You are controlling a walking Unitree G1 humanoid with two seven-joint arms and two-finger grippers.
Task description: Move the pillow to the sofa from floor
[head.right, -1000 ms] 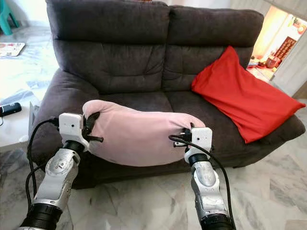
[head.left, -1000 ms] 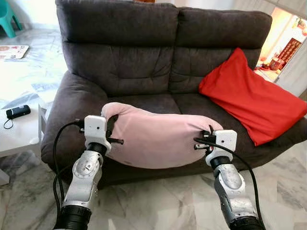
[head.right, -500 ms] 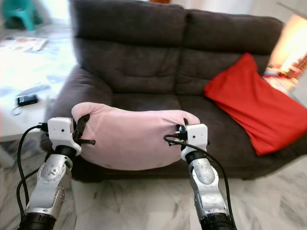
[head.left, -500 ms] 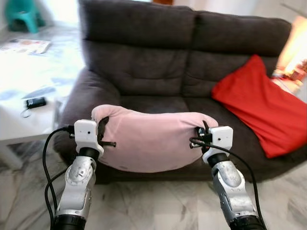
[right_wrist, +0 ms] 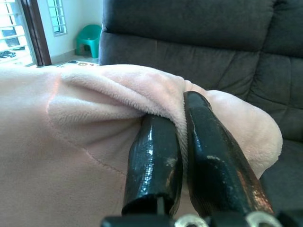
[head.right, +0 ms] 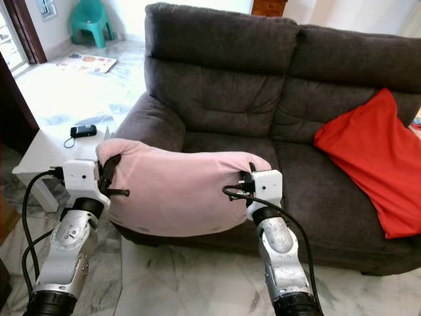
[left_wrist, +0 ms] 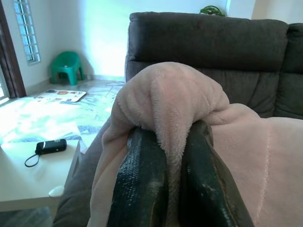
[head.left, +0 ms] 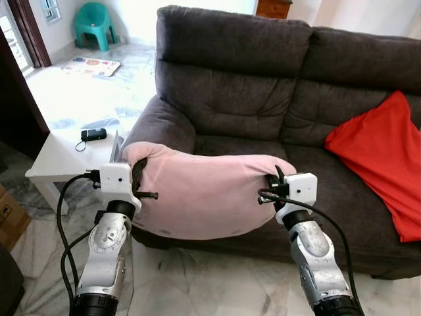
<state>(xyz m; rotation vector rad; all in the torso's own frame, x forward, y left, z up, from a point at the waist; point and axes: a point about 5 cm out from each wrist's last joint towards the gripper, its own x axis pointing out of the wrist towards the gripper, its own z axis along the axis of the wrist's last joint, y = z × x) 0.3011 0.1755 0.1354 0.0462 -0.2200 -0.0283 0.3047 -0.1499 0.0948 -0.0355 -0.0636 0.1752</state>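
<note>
While held up before the dark grey sofa (head.left: 263,99), pink pillow (head.left: 204,194) sagged between left gripper (head.left: 139,178) and right gripper (head.left: 276,183), jaws of each clamped on a pillow end, red cushion (head.left: 385,155) on the sofa's right seat.

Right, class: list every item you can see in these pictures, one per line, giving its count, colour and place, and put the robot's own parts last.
Pink pillow: 1, pale pink, held up in front of the sofa seat, pinched at both ends.
Sofa: 1, dark grey, two seats, ahead of the robot.
Red pillow: 1, red, leaning on the sofa's right seat.
Side table: 1, white, left of the sofa.
Small device: 1, black with a cord, lying on the side table.
Plastic chair: 1, teal, far left on the floor.
Mat: 1, white with print, on the floor before the chair.
Left gripper: 1, black fingers, shut on the pillow's left end.
Right gripper: 1, black fingers, shut on the pillow's right end.
</note>
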